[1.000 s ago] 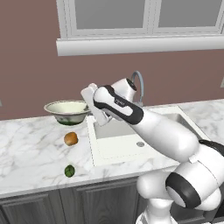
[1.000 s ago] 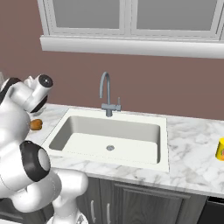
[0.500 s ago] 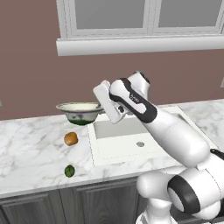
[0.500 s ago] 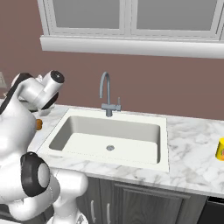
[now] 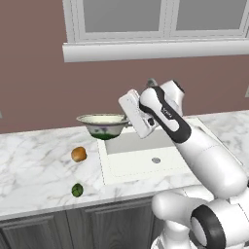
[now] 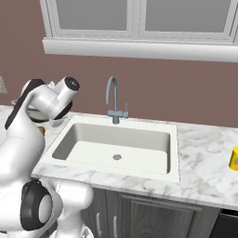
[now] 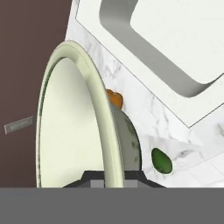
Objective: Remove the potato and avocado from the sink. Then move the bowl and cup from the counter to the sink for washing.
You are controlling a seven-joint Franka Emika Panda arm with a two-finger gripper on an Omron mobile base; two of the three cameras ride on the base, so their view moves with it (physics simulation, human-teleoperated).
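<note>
Right, we've got the gripper (image 5: pixel 127 115) clamped on the rim of the bowl (image 5: pixel 102 125), lifted clear off the counter (image 5: pixel 34 160) and hanging level over the back left corner of the sink (image 5: pixel 146 158). Below on the marble to the left, the potato (image 5: pixel 79 154) sits near the basin's edge, with the avocado (image 5: pixel 77 190) closer to the counter's front. Over on the far right of the worktop stands the cup (image 6: pixel 234 158), beyond the faucet (image 6: pixel 113 98)

**Sink basin open, faucet guards the back**

The sink (image 6: pixel 116 148) lies bare; only the faucet (image 6: pixel 112 100) rises at its rear edge. On the counter (image 5: pixel 34 160) left of it, potato (image 5: pixel 79 154) and avocado (image 5: pixel 77 189) sit apart.
</note>
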